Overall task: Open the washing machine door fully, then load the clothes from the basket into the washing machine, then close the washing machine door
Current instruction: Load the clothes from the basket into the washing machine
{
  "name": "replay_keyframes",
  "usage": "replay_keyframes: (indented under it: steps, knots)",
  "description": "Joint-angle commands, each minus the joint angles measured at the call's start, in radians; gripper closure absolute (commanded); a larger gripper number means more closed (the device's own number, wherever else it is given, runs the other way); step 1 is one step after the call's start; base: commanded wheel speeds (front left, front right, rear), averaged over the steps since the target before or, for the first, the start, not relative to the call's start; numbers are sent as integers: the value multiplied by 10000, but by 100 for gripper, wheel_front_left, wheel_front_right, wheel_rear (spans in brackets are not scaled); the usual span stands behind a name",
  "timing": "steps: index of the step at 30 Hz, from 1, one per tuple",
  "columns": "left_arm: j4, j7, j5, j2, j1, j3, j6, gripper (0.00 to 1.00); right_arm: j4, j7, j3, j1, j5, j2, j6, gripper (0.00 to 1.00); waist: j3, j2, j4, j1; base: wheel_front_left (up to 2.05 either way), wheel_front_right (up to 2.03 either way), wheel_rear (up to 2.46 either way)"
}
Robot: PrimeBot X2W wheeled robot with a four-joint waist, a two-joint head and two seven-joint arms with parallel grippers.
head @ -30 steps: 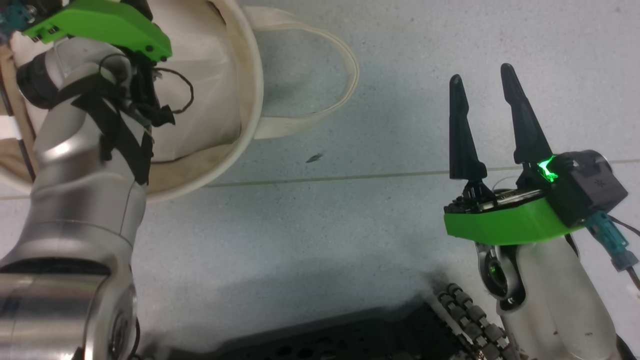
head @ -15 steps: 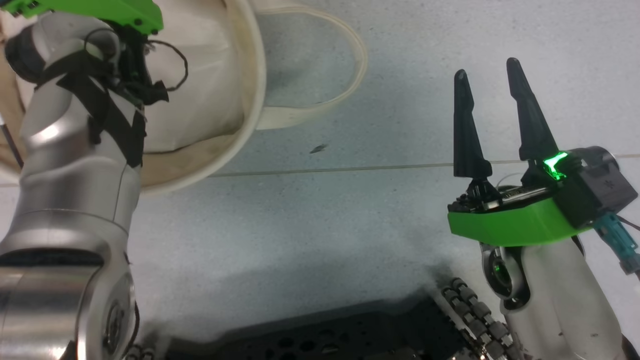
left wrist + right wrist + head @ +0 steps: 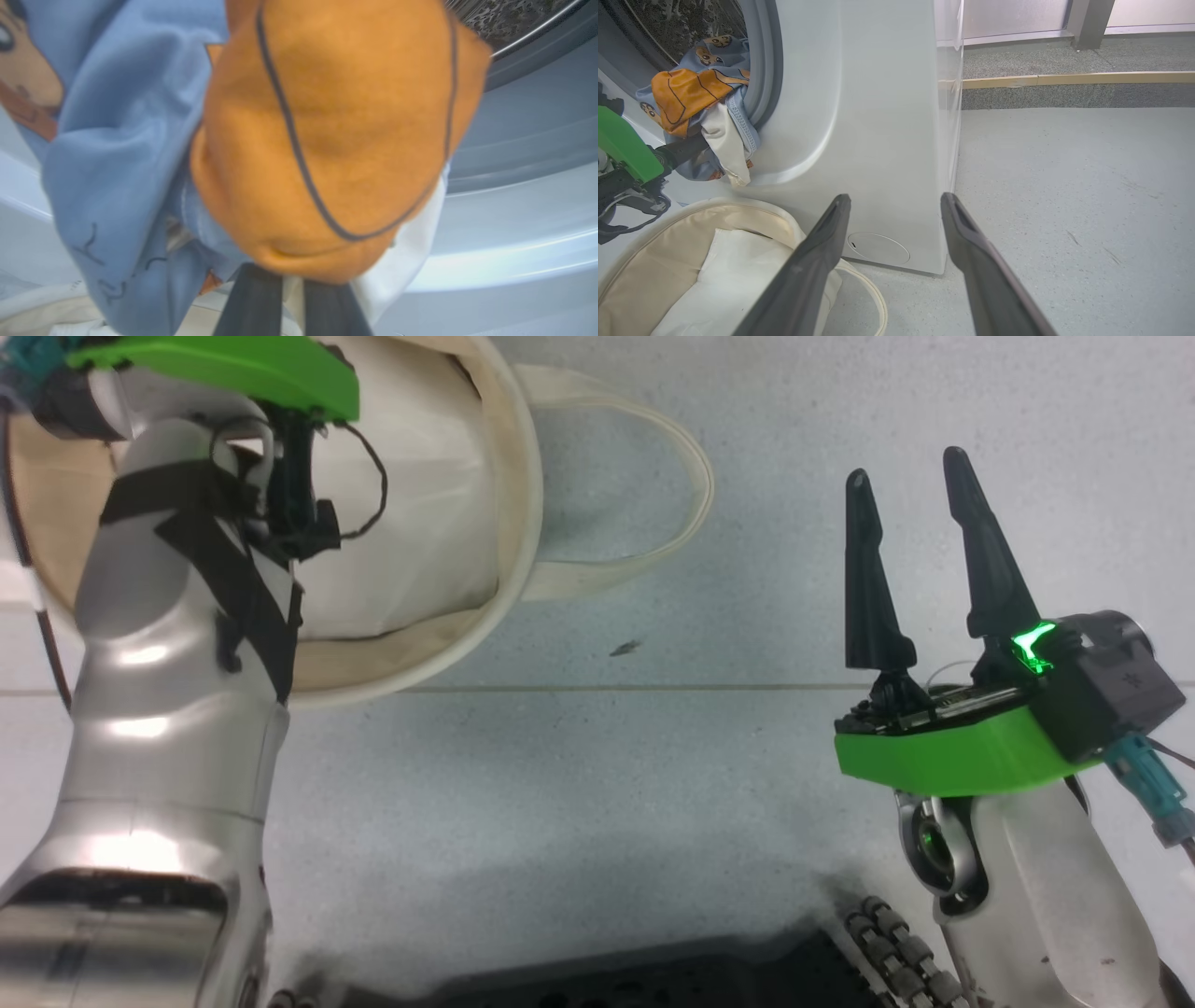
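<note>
The clothes (image 3: 327, 140), light blue with bear prints and an orange patch, hang at the mouth of the white washing machine (image 3: 878, 116), against its grey gasket (image 3: 763, 70). My left gripper (image 3: 292, 280) is shut on the clothes (image 3: 691, 93), seen from the side in the right wrist view. Below it stands the cream basket (image 3: 509, 523) with a plain white bundle (image 3: 411, 523) inside. My left forearm reaches over the basket (image 3: 738, 205). My right gripper (image 3: 904, 467) stands open over bare floor, right of the basket, nothing between its fingers. The washing machine door is out of view.
The basket's loop handle (image 3: 672, 476) lies on the grey floor (image 3: 1064, 186), which stretches to the right of the machine. A raised kerb with a wooden strip (image 3: 1064, 79) runs behind. My dark base (image 3: 653, 971) shows at the bottom of the head view.
My left gripper has gone from open to shut. The head camera has shifted a little, so the basket sits further right in the picture. The right gripper has stayed open.
</note>
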Motion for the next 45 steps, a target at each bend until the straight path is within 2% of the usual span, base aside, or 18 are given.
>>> replay_keyframes:
  steps: [1,8,13,20,28,29,30,31,32,35,38,45]
  knots:
    - [-724,-48,264,255,213,3,61,100,-238,-48,250,278,61,0,2,0,-210,0,93,0,0,0,0]
    - [-2488,-48,1144,254,-186,270,641,100,-222,-48,441,238,192,106,2,0,-202,0,-26,0,0,0,0]
    - [-2229,-48,1865,311,-885,236,896,100,-215,-48,493,199,249,172,2,0,5,0,-224,0,0,0,0]
    - [-1085,-48,2795,1257,-3170,431,1516,100,-256,-48,621,81,426,274,2,0,463,0,-914,0,0,0,0]
    - [-2166,-48,3714,2200,-5148,259,2235,100,-319,-48,740,-32,785,317,2,0,1034,0,-1604,0,0,0,0]
    - [-2127,-48,3756,2209,-5162,150,2194,100,-320,-48,776,-46,828,317,2,0,1055,0,-1639,0,0,0,0]
    - [-1617,-48,3680,2126,-5053,22,1957,100,-301,-48,802,-41,845,318,2,0,1032,0,-1647,0,0,0,0]
    - [-701,-4,3494,2002,-5004,-8,1674,59,-272,-48,821,-19,847,318,2,0,986,0,-1641,0,0,0,0]
    - [87,132,3540,1970,-5157,-149,1524,0,-255,-48,836,7,841,319,2,0,984,0,-1629,0,0,0,0]
    - [1133,32,3556,1885,-5894,-166,1781,0,-281,-48,874,-7,832,319,2,0,1045,0,-1605,0,0,0,0]
    - [1457,-34,3561,1863,-6217,-240,1826,0,-312,-48,821,-30,841,320,2,0,1039,0,-1540,0,0,0,0]
    - [375,-44,3250,1735,-5204,-247,1559,0,-228,-48,774,-93,699,320,2,0,661,0,-1136,0,0,0,0]
